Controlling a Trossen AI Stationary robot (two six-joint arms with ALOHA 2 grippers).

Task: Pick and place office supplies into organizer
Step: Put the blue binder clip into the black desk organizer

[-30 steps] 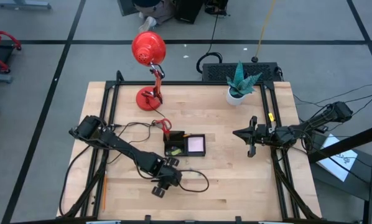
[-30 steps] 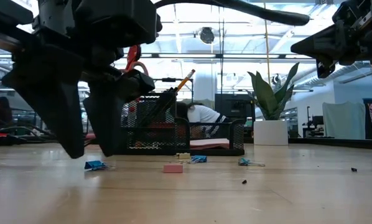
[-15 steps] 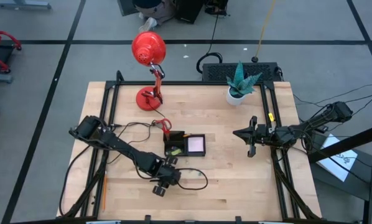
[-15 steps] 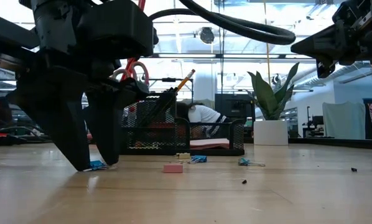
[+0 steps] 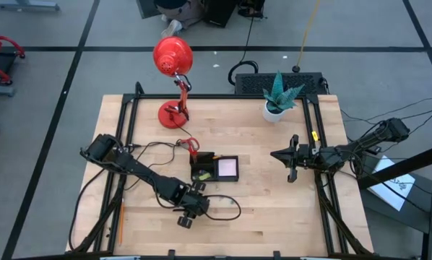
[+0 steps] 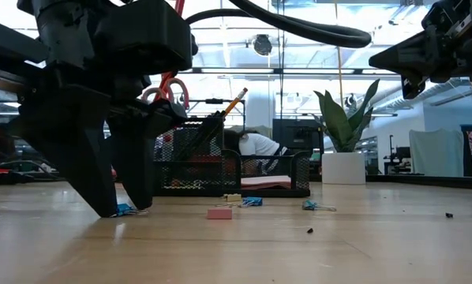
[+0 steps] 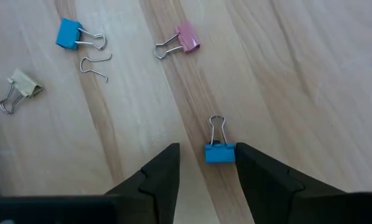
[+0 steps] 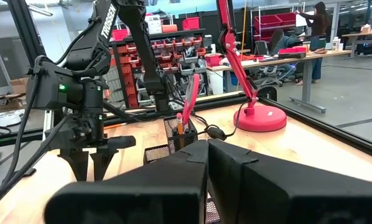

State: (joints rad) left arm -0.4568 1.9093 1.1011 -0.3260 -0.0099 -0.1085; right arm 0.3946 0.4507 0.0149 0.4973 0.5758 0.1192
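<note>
Left tool [image 7: 206,163] down at the wooden surface [image 5: 274,209], released, fingers spread either side of a small blue binder clip with wire loop handles [image 7: 219,151]; fingers near it, contact unclear. Clip's long axis runs across the line between the fingers, blue body toward the tool, wire loop pointing away. In the high view the left tool [image 5: 189,208] sits just in front of the low black mesh organizer tray [image 5: 214,170], clip itself hidden there. Low view shows the left tool [image 6: 118,207] tips on the surface with a blue clip [image 6: 124,209] at their base.

Left wrist view shows other loose pieces farther out: a pink binder clip [image 7: 186,37], a second blue binder clip [image 7: 69,33], a pale yellow binder clip [image 7: 23,83], a loose bent wire [image 7: 95,66]. Low view shows an orange pencil [image 6: 235,100] leaning upright in the organizer tray [image 6: 275,183], tip up.

Right tool [image 5: 291,158] waits off the right side of the tray, above the surface, fingers clenched together in the right wrist view [image 8: 206,163]
</note>
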